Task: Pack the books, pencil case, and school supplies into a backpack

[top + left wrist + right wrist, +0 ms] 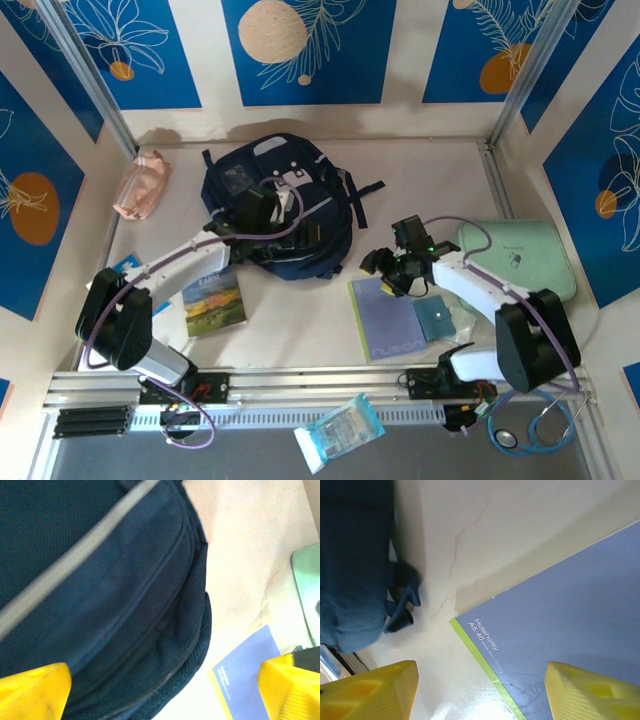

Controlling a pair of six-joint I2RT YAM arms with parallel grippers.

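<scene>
Near right, lavender notebook [385,318] lies flat; right gripper [480,695] hovers over its corner, jaws wide and empty, probably lining up a pickup. Near left, Animal Farm book [213,300] unpacked. Farther, left gripper [160,690] spread wide, empty, over navy backpack [275,195]. Pink pencil case [142,183] far left.

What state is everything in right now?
backpack: lying on the table, front zip looks shut
left gripper: fingers open, above the backpack
right gripper: fingers open, empty, above the lavender notebook
lavender notebook: closed, flat
green book: closed, flat, cover up
pink pouch: outside the backpack
</scene>
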